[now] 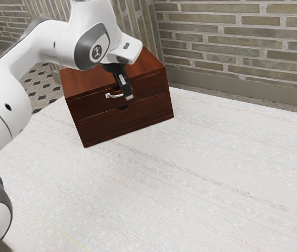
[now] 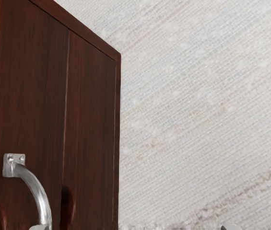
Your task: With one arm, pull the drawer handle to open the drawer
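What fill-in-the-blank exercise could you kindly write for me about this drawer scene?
1. The dark wooden cabinet stands on a pale ____.
2. Its silver handle sits on the ____ drawer of two.
3. The wall behind the cabinet is made of ____.
4. The gripper is at the handle's end nearer the exterior view's ____.
Missing words: table; upper; brick; right.

Drawer cabinet (image 1: 122, 118) on table (image 1: 201, 184), handle (image 1: 114, 95) on its upper front, tool (image 1: 128, 95) at handle, wall (image 1: 232, 37) behind
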`<move>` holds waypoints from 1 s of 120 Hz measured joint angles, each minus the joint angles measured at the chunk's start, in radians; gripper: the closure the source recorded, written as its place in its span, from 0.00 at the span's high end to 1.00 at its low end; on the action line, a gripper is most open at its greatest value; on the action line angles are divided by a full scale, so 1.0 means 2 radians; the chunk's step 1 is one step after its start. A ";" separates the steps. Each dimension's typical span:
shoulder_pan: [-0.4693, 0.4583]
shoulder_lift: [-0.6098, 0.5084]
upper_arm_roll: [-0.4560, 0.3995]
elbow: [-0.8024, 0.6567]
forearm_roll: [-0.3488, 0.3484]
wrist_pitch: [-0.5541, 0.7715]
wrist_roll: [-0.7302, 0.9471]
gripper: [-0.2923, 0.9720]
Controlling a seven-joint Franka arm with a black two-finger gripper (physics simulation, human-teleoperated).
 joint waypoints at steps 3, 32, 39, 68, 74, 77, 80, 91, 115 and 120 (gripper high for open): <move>0.003 0.004 0.002 0.003 0.000 0.002 0.004 0.58; 0.011 0.023 0.018 0.010 -0.008 0.019 0.036 0.55; 0.011 0.026 0.020 0.010 -0.008 0.021 0.042 0.53; 0.017 0.036 0.021 0.013 -0.009 0.032 0.063 0.46; 0.018 0.045 0.021 0.024 -0.010 0.035 0.067 0.45; 0.018 0.049 0.021 0.028 -0.010 0.037 0.069 0.45; 0.018 0.052 0.021 0.032 -0.010 0.039 0.071 0.45; 0.019 0.066 0.022 0.044 -0.010 0.045 0.079 0.44; 0.026 0.080 0.032 0.054 -0.012 0.055 0.092 0.44; 0.026 0.081 0.033 0.054 -0.012 0.056 0.095 0.44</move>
